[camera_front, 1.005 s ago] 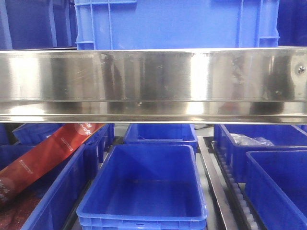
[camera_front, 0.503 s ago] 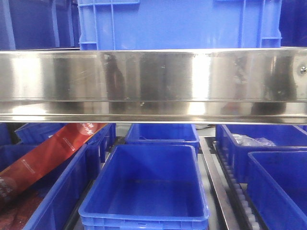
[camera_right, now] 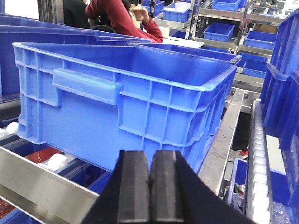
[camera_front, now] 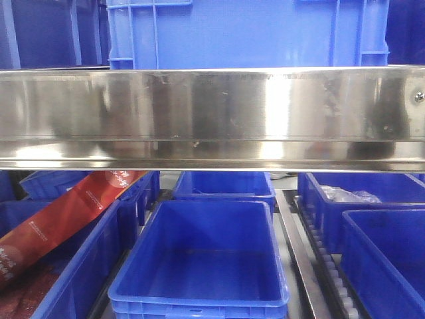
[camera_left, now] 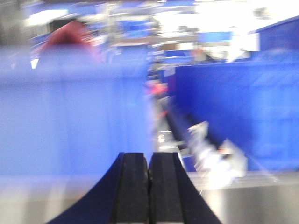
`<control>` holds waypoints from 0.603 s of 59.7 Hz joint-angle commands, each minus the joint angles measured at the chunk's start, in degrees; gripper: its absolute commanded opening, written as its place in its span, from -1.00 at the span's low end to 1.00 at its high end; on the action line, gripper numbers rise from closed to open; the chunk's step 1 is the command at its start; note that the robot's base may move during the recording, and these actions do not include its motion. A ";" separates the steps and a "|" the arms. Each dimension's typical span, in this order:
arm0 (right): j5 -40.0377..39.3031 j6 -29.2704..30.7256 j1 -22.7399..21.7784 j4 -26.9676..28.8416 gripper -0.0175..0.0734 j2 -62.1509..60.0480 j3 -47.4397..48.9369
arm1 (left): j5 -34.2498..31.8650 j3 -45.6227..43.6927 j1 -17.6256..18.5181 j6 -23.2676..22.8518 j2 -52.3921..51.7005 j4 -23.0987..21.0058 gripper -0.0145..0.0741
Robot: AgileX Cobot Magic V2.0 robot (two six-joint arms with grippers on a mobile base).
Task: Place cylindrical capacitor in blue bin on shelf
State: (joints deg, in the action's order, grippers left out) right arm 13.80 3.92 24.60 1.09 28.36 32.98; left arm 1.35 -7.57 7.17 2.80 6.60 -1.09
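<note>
With the left gripper and right gripper both pressed together on nothing and the cylindrical capacitor nowhere in view, the robot should first find it before approaching the shelf

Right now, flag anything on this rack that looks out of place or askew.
One thing stands out: a long red printed package lies slanted across the blue plastic bins at lower left, sticking up over their rims instead of sitting inside one. The empty blue centre bin and shiny steel front beam look normal.
</note>
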 commanded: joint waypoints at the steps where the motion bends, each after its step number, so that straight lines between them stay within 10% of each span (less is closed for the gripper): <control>1: -1.22 -0.03 -0.07 -0.53 -0.97 -0.40 0.04 | -1.35 4.29 -1.68 -0.47 -4.08 -2.08 -0.92; 19: -1.72 -0.03 -0.07 -0.53 -0.97 -0.40 0.04 | 7.03 7.57 -2.45 -0.47 -6.60 -5.89 -0.92; 36: -1.80 -0.03 -0.07 -0.53 -0.97 -0.40 0.04 | 3.45 7.57 -2.45 -0.47 -6.60 2.59 -0.92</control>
State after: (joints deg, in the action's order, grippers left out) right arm 13.34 3.92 24.60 0.99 28.26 32.90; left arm 7.01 0.14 4.74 2.80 0.35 -1.14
